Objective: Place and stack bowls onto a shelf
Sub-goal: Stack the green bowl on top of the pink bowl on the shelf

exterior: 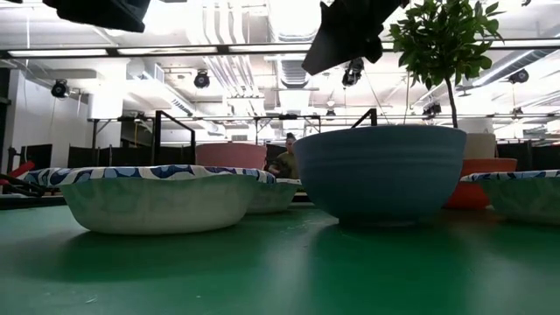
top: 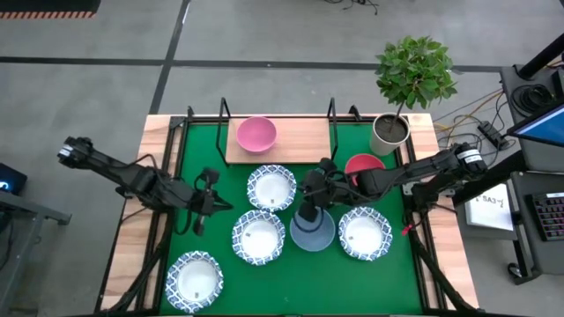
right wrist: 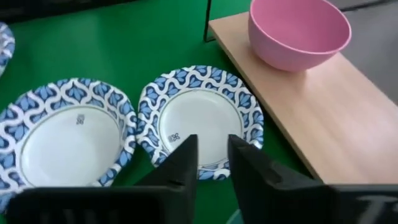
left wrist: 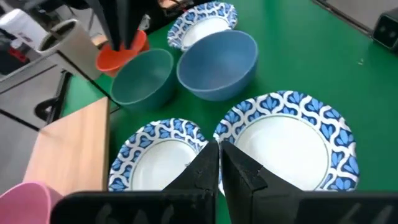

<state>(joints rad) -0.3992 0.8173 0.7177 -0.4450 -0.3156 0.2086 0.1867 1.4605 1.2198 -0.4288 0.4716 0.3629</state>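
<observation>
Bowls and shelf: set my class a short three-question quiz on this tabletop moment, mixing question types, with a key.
1. True or false: the pink bowl sits on the shelf.
2. How many white bowls with blue rims lie on the green mat?
3. Which is nearest the plant pot? A) red bowl B) grey-blue bowl C) pink bowl

Key: 1 true; 2 four; 3 A

1 pink bowl (top: 256,133) stood upright on the light-wood shelf (top: 300,141). On the green mat lay 4 blue-rimmed white bowls (top: 271,187), a grey-blue bowl (top: 313,234), and a red bowl (top: 363,165) beside the shelf.
</observation>
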